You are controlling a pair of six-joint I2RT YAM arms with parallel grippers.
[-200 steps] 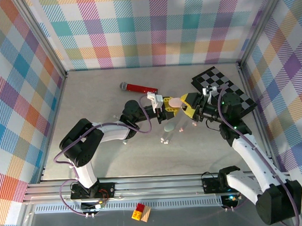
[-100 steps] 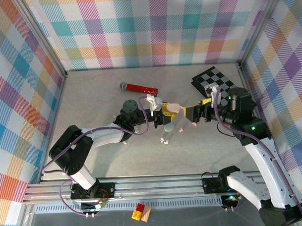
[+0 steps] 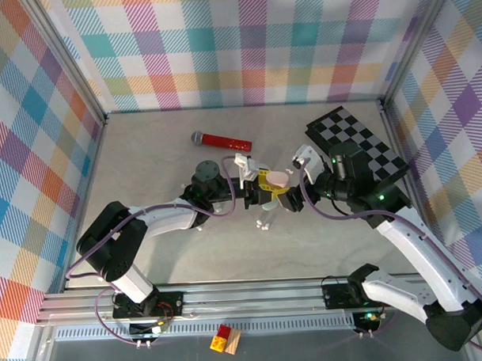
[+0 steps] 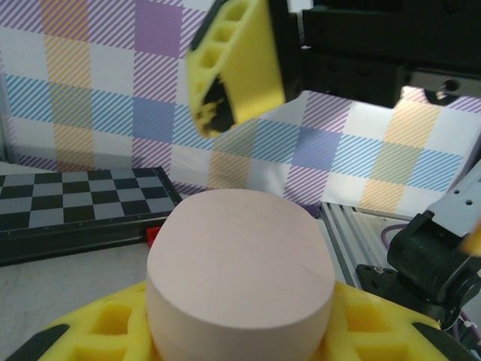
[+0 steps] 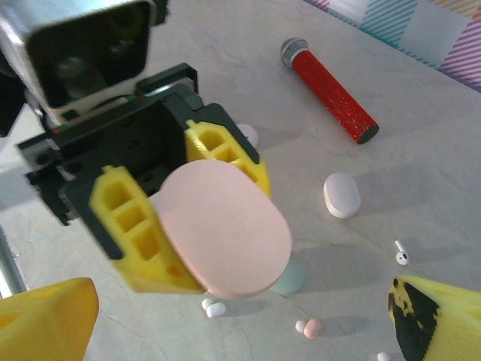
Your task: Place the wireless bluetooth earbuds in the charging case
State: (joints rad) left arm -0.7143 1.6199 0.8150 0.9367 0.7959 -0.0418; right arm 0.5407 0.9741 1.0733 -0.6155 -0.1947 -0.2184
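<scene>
My left gripper is shut on a pink oval charging case, held above the table. In the left wrist view the case sits between my yellow fingers. In the right wrist view the case hangs just ahead of my right gripper, whose jaws stand wide open and empty. Tiny earbuds lie on the table below: a white one, a pink one and another white one. One earbud also shows from above.
A white oval case and a pale green one lie near the earbuds. A red microphone lies further back, and a checkerboard sits at the back right. Plaid walls ring the table.
My right arm twisted its wrist near the held pink case, and its jaws opened wider. The left gripper kept its hold on the case, shifting only slightly.
</scene>
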